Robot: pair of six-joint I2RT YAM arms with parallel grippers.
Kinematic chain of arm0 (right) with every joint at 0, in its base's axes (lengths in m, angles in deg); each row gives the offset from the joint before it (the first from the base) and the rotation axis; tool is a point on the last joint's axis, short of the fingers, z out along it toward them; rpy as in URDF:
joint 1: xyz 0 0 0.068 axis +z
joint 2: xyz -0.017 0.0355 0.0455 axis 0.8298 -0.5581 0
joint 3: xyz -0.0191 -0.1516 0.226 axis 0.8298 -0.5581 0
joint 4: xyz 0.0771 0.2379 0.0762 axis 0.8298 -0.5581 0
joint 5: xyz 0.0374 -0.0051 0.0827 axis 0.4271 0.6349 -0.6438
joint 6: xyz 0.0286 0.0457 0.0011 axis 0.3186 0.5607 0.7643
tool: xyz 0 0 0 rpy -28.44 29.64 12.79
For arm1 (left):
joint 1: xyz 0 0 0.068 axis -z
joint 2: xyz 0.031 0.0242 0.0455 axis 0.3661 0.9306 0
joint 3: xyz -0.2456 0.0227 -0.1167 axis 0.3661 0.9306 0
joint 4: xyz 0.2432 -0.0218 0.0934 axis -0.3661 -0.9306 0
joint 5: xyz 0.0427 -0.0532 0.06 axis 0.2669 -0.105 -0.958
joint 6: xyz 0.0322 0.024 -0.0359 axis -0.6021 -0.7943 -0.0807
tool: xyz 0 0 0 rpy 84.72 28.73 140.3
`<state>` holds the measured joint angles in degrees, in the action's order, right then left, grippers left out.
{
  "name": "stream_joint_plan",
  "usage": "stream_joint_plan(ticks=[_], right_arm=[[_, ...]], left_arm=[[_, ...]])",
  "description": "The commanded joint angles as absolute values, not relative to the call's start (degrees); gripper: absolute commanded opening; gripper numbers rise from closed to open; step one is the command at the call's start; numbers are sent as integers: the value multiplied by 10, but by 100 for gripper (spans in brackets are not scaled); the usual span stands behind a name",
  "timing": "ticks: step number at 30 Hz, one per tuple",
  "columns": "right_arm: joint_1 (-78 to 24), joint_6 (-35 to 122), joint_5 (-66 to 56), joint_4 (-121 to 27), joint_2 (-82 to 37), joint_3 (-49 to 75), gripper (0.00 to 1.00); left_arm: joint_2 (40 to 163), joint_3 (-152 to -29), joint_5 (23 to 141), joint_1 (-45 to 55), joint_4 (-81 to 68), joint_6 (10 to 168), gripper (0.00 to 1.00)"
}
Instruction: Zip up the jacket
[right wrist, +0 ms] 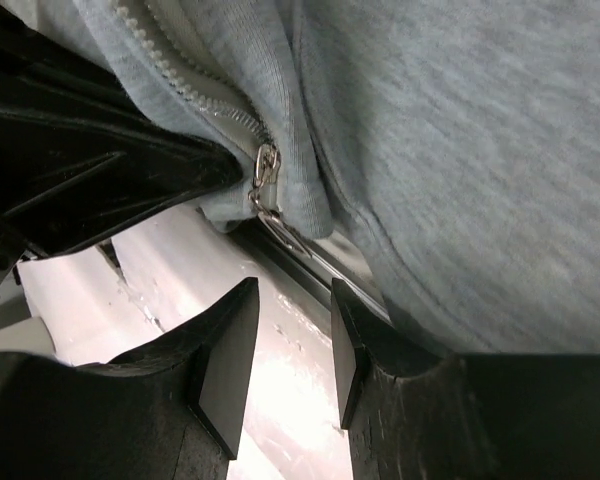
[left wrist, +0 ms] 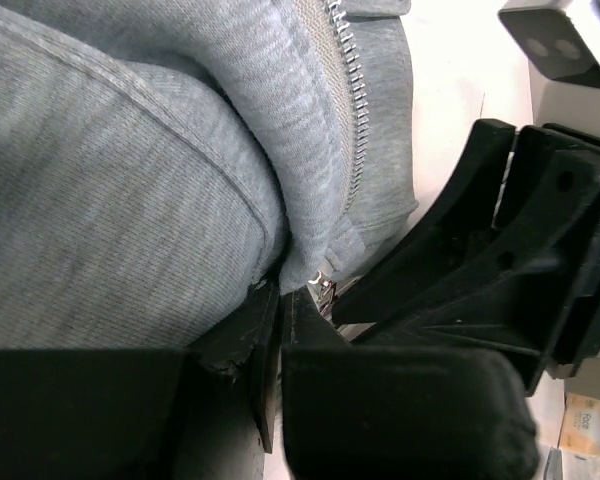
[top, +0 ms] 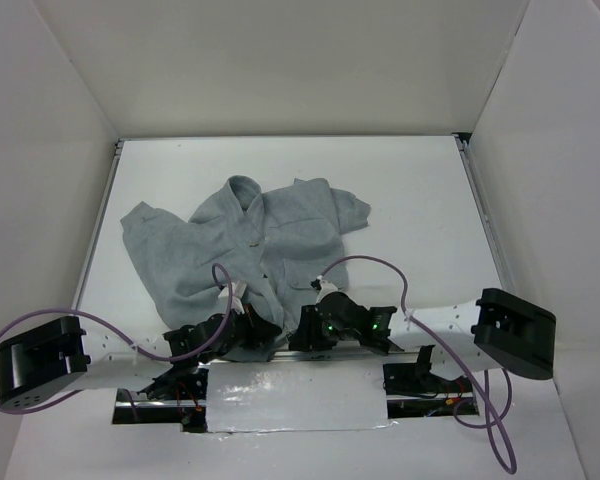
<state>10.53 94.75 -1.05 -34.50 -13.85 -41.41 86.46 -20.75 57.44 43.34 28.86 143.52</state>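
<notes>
Pinching the jacket [left wrist: 130,200] hem is left tool [left wrist: 284,303]; right tool [right wrist: 292,302] gapes.

Our left arm [top: 110,352] and right arm [top: 442,322] are white links dotted with small holes. Each has a boxy black housing at its outer end and a purple cable [top: 100,320] looping along it. Green lights [top: 330,326] glow near the right wrist, and the left gripper [left wrist: 283,310] and right gripper [right wrist: 292,335] have matte black, wedge-shaped fingers [right wrist: 225,345].
</notes>
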Motion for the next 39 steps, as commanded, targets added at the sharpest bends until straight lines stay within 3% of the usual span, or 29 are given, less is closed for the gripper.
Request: stream_joint_plan(ticks=[1, 13, 16, 30, 39], right_arm=[[110, 956, -6, -290, -155, -406, 42], [109, 959, 18, -260, -181, -397, 40], [109, 962, 19, -267, -181, -392, 30], [110, 960, 44, -283, -155, -394, 6], [110, 959, 48, -284, -130, -394, 0]], left_arm=[[867, -77, 575, 437, 298, 1429, 0], [885, -79, 579, 437, 316, 1425, 0], [888, -80, 580, 437, 320, 1424, 0], [914, -87, 585, 437, 332, 1421, 0], [927, -89, 587, 437, 340, 1419, 0]])
